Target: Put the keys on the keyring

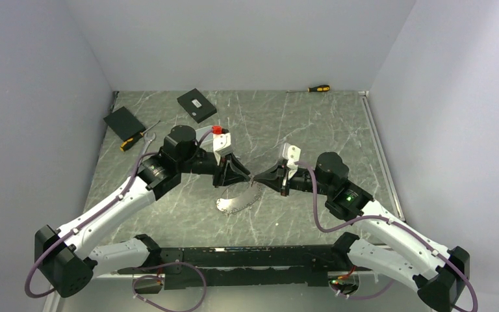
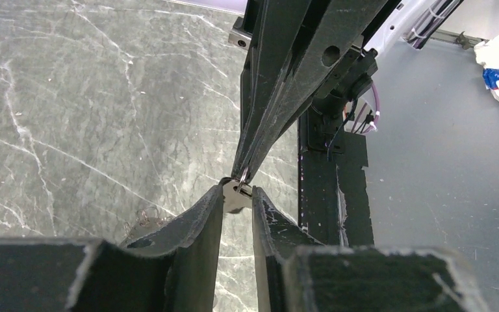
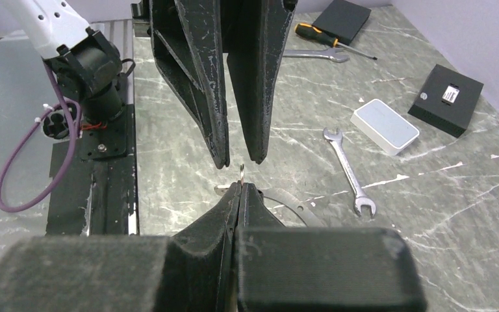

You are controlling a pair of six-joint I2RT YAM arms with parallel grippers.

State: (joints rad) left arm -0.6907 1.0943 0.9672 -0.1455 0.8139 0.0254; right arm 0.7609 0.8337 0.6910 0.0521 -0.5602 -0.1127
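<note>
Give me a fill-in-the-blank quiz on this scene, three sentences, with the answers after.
The right fingers are ___ on a small metal ring.
The large wire keyring lies flat on the ___.
The white box lies between the black box and a silver ___.
Answers: shut; table; wrench.

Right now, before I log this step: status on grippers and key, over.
Right gripper shut on key. Left gripper open, tips facing it. Keyring lying below, key not on it. Nothing blocking.
</note>
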